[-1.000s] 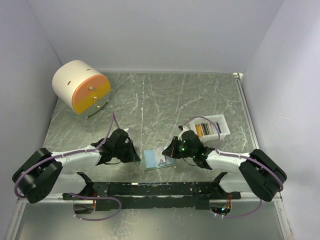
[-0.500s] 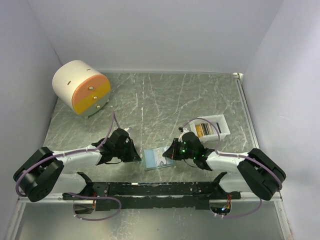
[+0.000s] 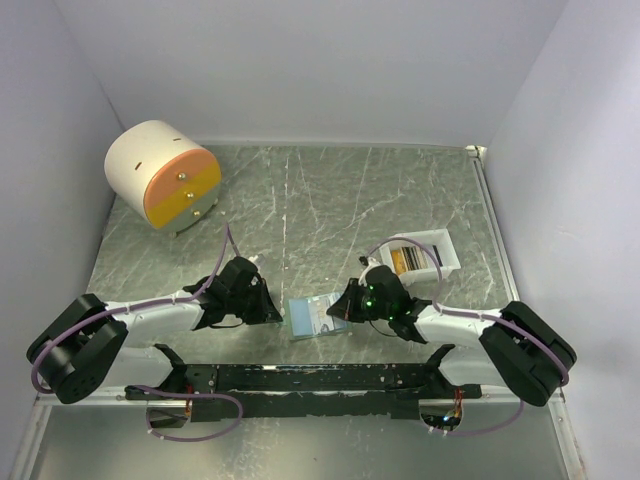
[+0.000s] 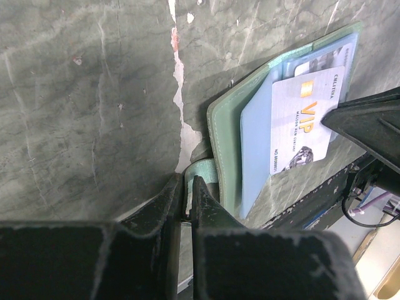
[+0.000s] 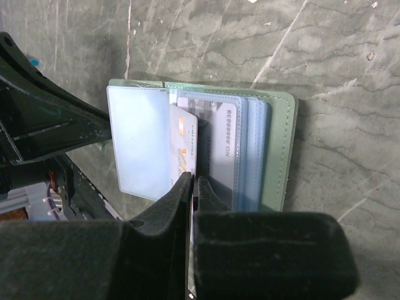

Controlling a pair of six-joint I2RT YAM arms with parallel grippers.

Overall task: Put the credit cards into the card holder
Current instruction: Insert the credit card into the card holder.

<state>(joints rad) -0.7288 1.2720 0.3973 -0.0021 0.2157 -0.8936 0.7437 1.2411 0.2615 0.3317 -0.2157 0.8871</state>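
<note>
The card holder (image 3: pixel 316 318) lies open between the two arms, sage green outside (image 5: pixel 279 150) and pale blue inside. My left gripper (image 4: pixel 188 182) is shut on its green snap strap (image 4: pixel 201 170) at the left edge. My right gripper (image 5: pixel 193 180) is shut on the edge of a white credit card with gold VIP lettering (image 4: pixel 305 119). That card sits partly inside a pale blue pocket. Another grey card (image 5: pixel 227 142) lies tucked in a clear pocket beside it. More credit cards (image 3: pixel 407 259) stand in the white tray.
The small white tray (image 3: pixel 448 262) sits just right of and behind the right gripper (image 3: pixel 346 306). A round cream-and-orange drawer cabinet (image 3: pixel 165 176) stands at the back left. The dark mounting rail (image 3: pixel 300 378) runs along the near edge, close to the holder.
The right gripper has barely moved with the card. The left gripper has kept its hold and place.
</note>
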